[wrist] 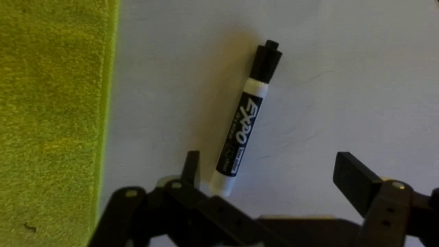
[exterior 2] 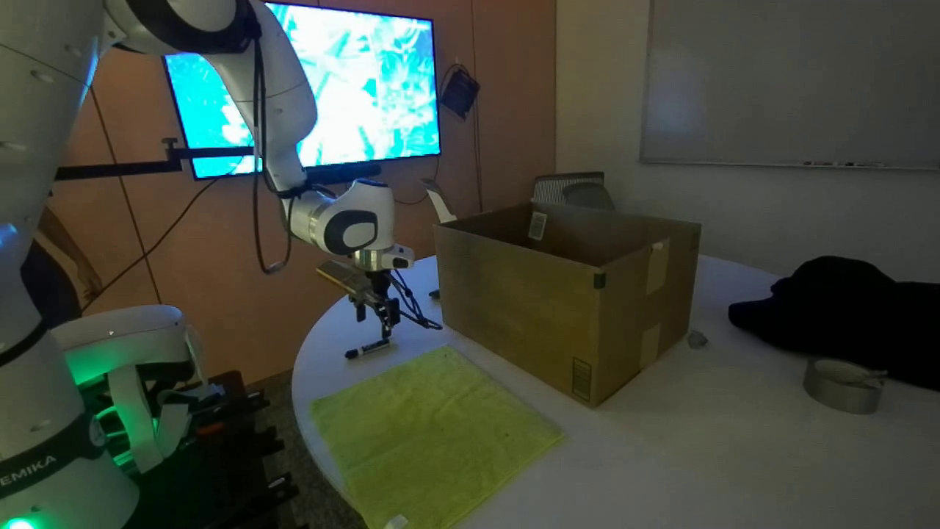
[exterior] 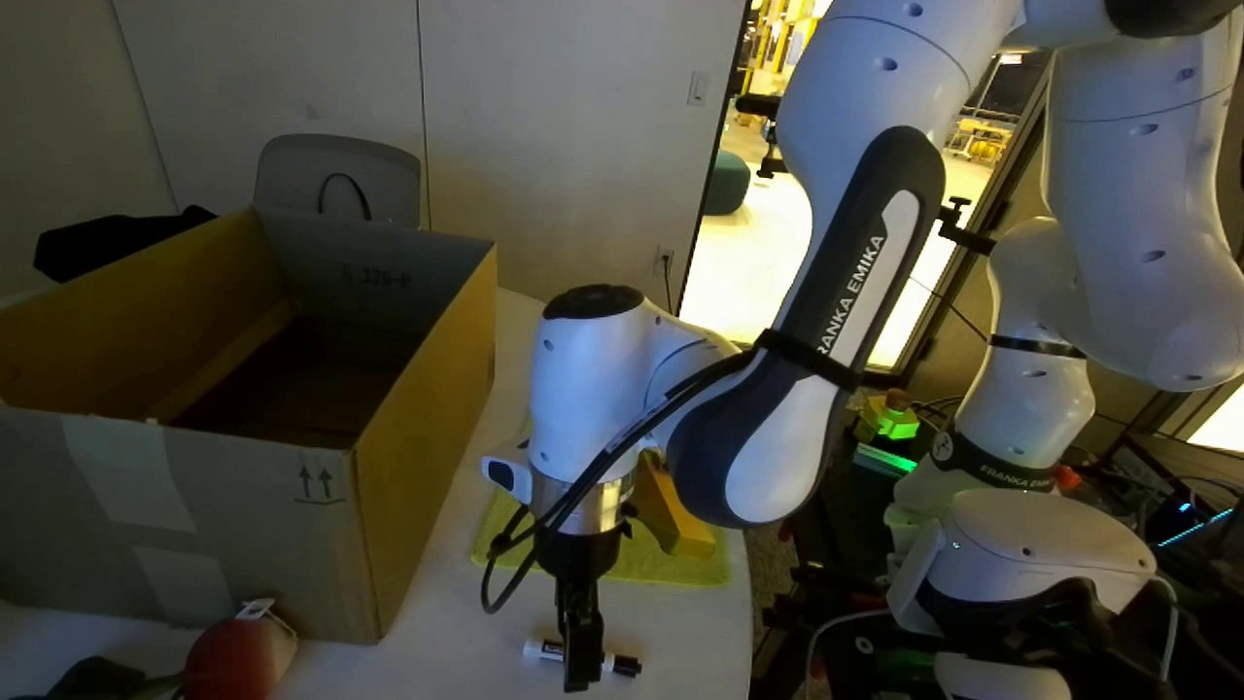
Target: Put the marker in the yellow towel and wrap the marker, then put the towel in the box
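Note:
The black and white marker (wrist: 241, 127) lies on the table; it also shows in both exterior views (exterior: 622, 665) (exterior 2: 365, 350). My gripper (wrist: 267, 161) is open and empty, pointing down over the marker's white end. In the wrist view that end lies between the fingers, close to the left one, and the black cap points away. The gripper shows low over the marker in both exterior views (exterior: 581, 671) (exterior 2: 385, 334). The yellow towel (exterior 2: 433, 433) lies flat beside the marker; its edge shows in the wrist view (wrist: 51, 113). The open cardboard box (exterior 2: 514, 301) stands beside the towel.
The box's wall (exterior: 428, 428) rises beside the arm. A reddish round object (exterior: 238, 661) lies at the box's front corner. A grey tape roll (exterior 2: 841, 386) and a black cloth item (exterior 2: 844, 308) lie on the white table (exterior 2: 661, 463). The table's rounded edge is near the marker.

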